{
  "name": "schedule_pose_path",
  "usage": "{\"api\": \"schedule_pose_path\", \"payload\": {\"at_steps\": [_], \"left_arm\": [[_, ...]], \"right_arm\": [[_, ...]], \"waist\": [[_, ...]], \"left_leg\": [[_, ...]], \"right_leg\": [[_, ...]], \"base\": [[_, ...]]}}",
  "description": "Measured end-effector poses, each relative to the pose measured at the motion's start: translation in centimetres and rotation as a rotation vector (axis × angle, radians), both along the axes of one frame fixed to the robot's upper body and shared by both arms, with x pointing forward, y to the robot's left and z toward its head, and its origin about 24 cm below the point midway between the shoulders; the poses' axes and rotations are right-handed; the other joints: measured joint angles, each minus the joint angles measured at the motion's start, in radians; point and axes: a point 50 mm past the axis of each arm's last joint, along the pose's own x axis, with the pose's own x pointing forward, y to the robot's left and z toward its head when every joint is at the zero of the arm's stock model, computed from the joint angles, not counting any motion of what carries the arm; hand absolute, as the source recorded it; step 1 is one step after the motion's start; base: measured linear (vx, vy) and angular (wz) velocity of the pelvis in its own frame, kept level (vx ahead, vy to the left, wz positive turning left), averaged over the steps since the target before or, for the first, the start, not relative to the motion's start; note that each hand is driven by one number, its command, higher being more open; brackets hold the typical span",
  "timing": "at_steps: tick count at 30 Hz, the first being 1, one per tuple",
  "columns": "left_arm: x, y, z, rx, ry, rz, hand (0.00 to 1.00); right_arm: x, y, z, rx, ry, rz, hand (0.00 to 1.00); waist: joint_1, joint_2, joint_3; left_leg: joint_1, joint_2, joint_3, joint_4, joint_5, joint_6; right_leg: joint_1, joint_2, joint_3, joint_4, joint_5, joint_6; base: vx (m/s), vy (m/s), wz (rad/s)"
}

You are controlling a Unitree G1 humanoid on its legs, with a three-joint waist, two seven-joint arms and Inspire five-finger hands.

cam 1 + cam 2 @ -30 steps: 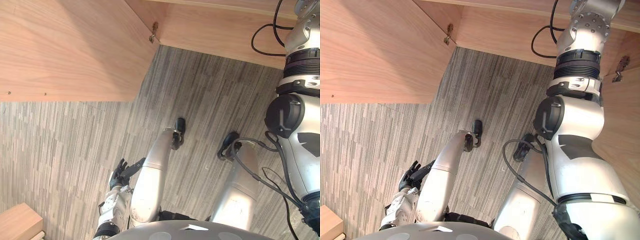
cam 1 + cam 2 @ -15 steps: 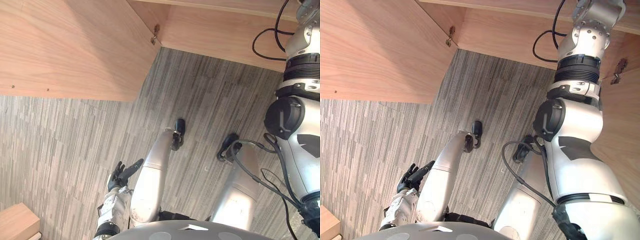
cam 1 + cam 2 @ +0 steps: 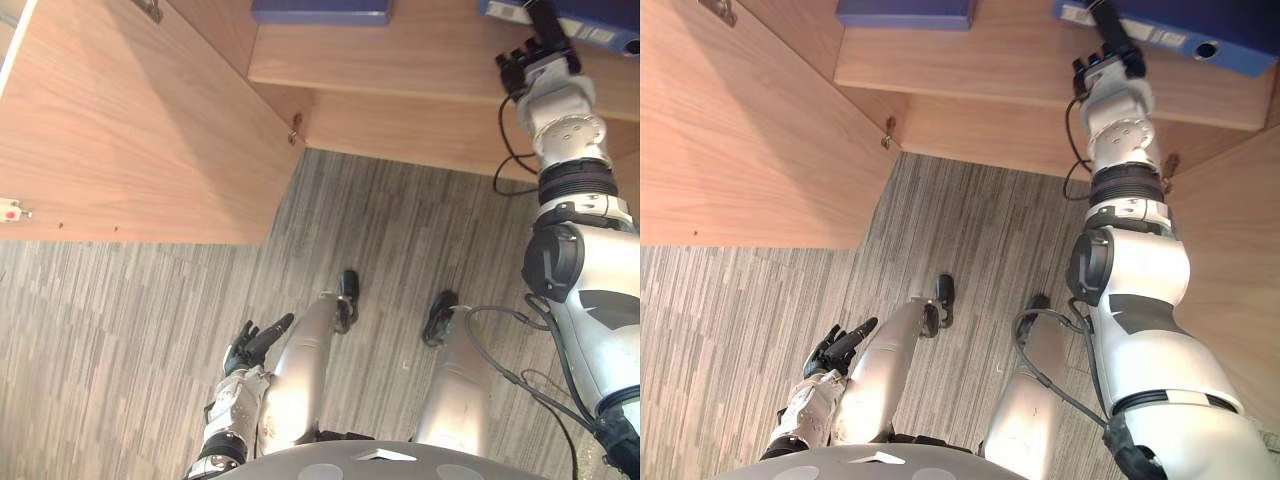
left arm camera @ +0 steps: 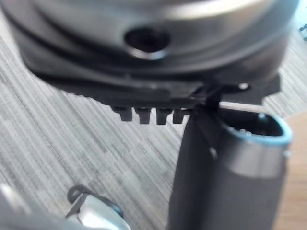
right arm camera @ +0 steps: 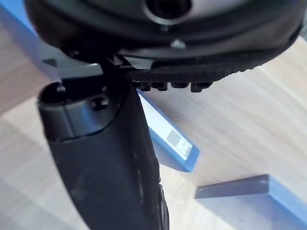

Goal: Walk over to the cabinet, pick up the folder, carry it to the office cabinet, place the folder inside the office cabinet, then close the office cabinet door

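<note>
right hand (image 3: 537, 55) raised at blue folder (image 3: 1240, 30) on cabinet shelf (image 3: 400, 60), grip open; left hand (image 3: 250, 348) low over carpet (image 3: 120, 330), fingers relaxed; door (image 3: 130, 130) open.

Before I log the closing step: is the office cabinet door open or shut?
Open: the door stands swung out from its hinge, and the shelf inside shows, with a blue folder lying on it.

Right arm (image 3: 1135, 300) silver-grey, black round elbow cap (image 3: 1087, 268), ribbed black collar (image 3: 1125, 186). Left hand (image 3: 248, 350), right hand (image 3: 1108, 64) dark.
</note>
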Motion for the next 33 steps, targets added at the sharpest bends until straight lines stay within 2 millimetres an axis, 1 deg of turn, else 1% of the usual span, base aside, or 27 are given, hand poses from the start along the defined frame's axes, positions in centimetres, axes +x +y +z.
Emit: {"api": "schedule_pose_path", "payload": {"at_steps": [2,6,7,9,10,12,14,17,23,24,26,27,29,30,32,33], "left_arm": [[0.0,0.0,0.0,-0.002,-0.002,-0.010,1.00],[-0.4,0.0,-0.2,0.013,0.014,-0.033,1.00],[-0.5,0.1,-0.3,0.013,0.015,-0.027,1.00],[-0.6,0.2,-0.3,0.010,0.018,-0.019,1.00],[-0.8,0.4,-0.4,0.008,0.024,-0.008,1.00],[-1.1,0.6,-0.5,0.008,0.030,0.006,1.00],[-1.7,0.8,-0.8,0.004,0.046,0.019,1.00],[-2.3,1.0,-1.1,0.001,0.070,0.025,1.00],[-2.5,0.8,-1.3,0.006,0.080,-0.021,1.00],[-2.5,0.8,-1.3,0.005,0.082,-0.023,1.00],[-2.5,0.8,-1.3,0.005,0.082,-0.025,1.00],[-2.6,0.8,-1.3,0.004,0.086,-0.025,1.00],[-2.8,0.7,-1.4,0.003,0.093,-0.028,1.00],[-2.8,0.7,-1.5,0.003,0.095,-0.027,1.00],[-3.4,1.0,-1.6,0.011,0.106,-0.018,1.00],[-3.6,1.1,-1.7,0.014,0.111,-0.017,1.00]], "right_arm": [[0.1,0.1,-1.1,-0.076,0.048,0.021,1.00],[0.2,0.2,-2.8,-0.132,0.104,0.043,1.00],[0.2,0.1,-3.0,-0.157,0.110,0.047,1.00],[0.2,0.1,-3.0,-0.172,0.110,0.047,1.00],[0.2,0.1,-3.0,-0.199,0.114,0.047,1.00],[0.2,0.1,-3.0,-0.252,0.119,0.048,1.00],[0.2,0.1,-3.2,-0.328,0.138,0.049,1.00],[0.2,-0.1,-3.3,-0.426,0.160,0.051,1.00],[0.1,-0.4,-3.6,-0.579,0.221,0.040,1.00],[0.0,-0.7,-3.5,-0.683,0.251,0.022,1.00],[-0.1,-1.3,-3.4,-0.774,0.282,-0.005,1.00],[-0.4,-2.0,-3.3,-0.902,0.327,-0.037,1.00],[-1.1,-4.1,-3.1,-1.060,0.402,-0.099,1.00],[-1.5,-4.9,-3.2,-1.094,0.427,-0.118,1.00],[-2.5,-7.1,-4.1,-1.174,0.511,-0.136,1.00],[-2.7,-7.4,-4.5,-1.191,0.529,-0.132,1.00]], "waist": [[-0.006,-0.007,-0.003],[-0.010,-0.019,-0.042],[-0.010,-0.027,-0.053],[-0.012,-0.030,-0.057],[-0.014,-0.033,-0.071],[-0.015,-0.036,-0.075],[-0.014,-0.039,-0.079],[-0.014,-0.043,-0.088],[-0.013,-0.044,-0.100],[-0.011,-0.044,-0.101],[-0.007,-0.044,-0.101],[-0.005,-0.044,-0.101],[-0.006,-0.044,-0.101],[-0.006,-0.044,-0.101],[-0.004,-0.044,-0.101],[-0.004,-0.044,-0.101]], "left_leg": [[0.038,-0.003,-0.003,-0.035,0.009,-0.003],[0.077,-0.004,-0.003,-0.091,0.023,-0.006],[0.086,-0.004,-0.001,-0.109,0.028,-0.006],[0.105,-0.004,0.000,-0.132,0.034,-0.006],[0.106,-0.003,0.002,-0.147,0.039,-0.005],[0.123,-0.003,0.004,-0.169,0.046,-0.005],[0.153,-0.005,0.009,-0.196,0.051,-0.005],[0.170,-0.005,0.008,-0.220,0.059,-0.009],[0.174,-0.007,-0.001,-0.248,0.074,-0.012],[0.174,-0.007,-0.002,-0.249,0.074,-0.012],[0.174,-0.008,-0.003,-0.250,0.075,-0.012],[0.174,-0.011,-0.004,-0.253,0.077,-0.011],[0.176,-0.021,-0.013,-0.274,0.092,-0.008],[0.176,-0.024,-0.015,-0.280,0.096,-0.008],[0.178,-0.027,-0.018,-0.293,0.102,-0.008],[0.180,-0.028,-0.018,-0.298,0.104,-0.008]], "right_leg": [[0.034,0.000,-0.009,-0.023,0.002,0.001],[0.069,0.004,-0.024,-0.068,0.011,0.004],[0.074,0.007,-0.025,-0.080,0.015,0.004],[0.090,0.011,-0.027,-0.101,0.024,0.005],[0.090,0.015,-0.029,-0.115,0.029,0.006],[0.103,0.017,-0.030,-0.132,0.036,0.007],[0.125,0.019,-0.033,-0.148,0.039,0.009],[0.138,0.020,-0.040,-0.162,0.039,0.009],[0.140,0.019,-0.054,-0.171,0.039,0.009],[0.140,0.019,-0.055,-0.170,0.039,0.009],[0.140,0.019,-0.055,-0.171,0.039,0.009],[0.140,0.016,-0.056,-0.171,0.039,0.009],[0.139,0.005,-0.064,-0.173,0.039,0.009],[0.138,0.004,-0.066,-0.173,0.039,0.009],[0.137,0.001,-0.068,-0.176,0.039,0.009],[0.137,0.001,-0.068,-0.177,0.039,0.009]], "base": [[0.07,-0.008,0.02],[0.06,0.000,-0.03],[0.06,-0.001,-0.04],[0.06,-0.002,-0.07],[0.05,0.002,-0.07],[0.05,-0.001,-0.06],[0.05,-0.014,-0.06],[0.04,-0.027,-0.01],[0.02,-0.022,0.04],[0.00,0.000,0.00],[0.00,0.000,0.00],[0.01,-0.009,0.08],[0.00,-0.005,0.16],[0.00,-0.004,0.15],[0.01,-0.009,0.06],[0.01,-0.016,-0.03]]}}
